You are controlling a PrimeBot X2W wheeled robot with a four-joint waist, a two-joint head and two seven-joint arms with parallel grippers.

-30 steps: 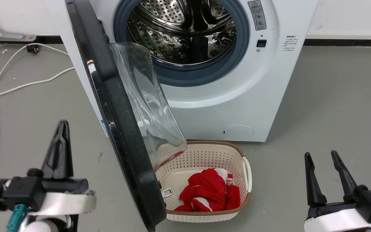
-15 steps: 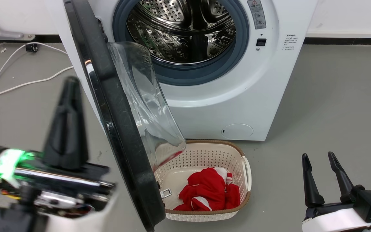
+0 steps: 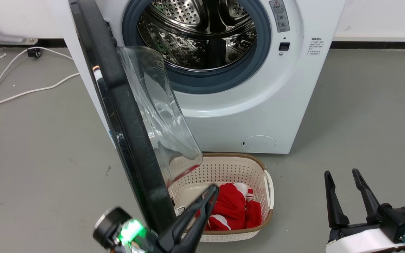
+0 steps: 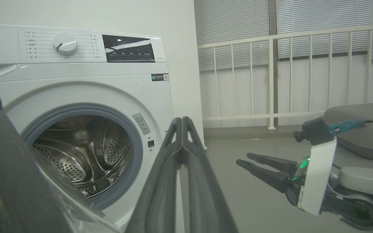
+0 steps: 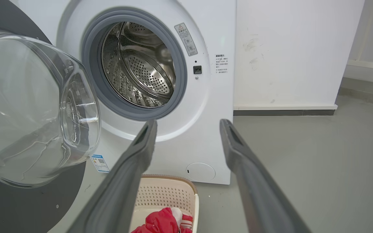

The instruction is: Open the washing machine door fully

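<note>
Moved: the left gripper (image 3: 212, 192) swung from the outer side of the washing machine door (image 3: 125, 116) round to its bottom edge, by the laundry basket (image 3: 230, 155).
Left gripper: fingers pressed together, nothing in them.
Right gripper (image 3: 340, 174): fingers spread, empty, well apart from the door.
Door: sticking out from the white machine, glass bowl over the basket.

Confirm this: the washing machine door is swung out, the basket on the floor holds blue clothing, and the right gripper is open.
Wrong on one count: the clothing in the basket is red, not blue, as the head view shows. The washing machine door is swung out and the right gripper is open.
</note>
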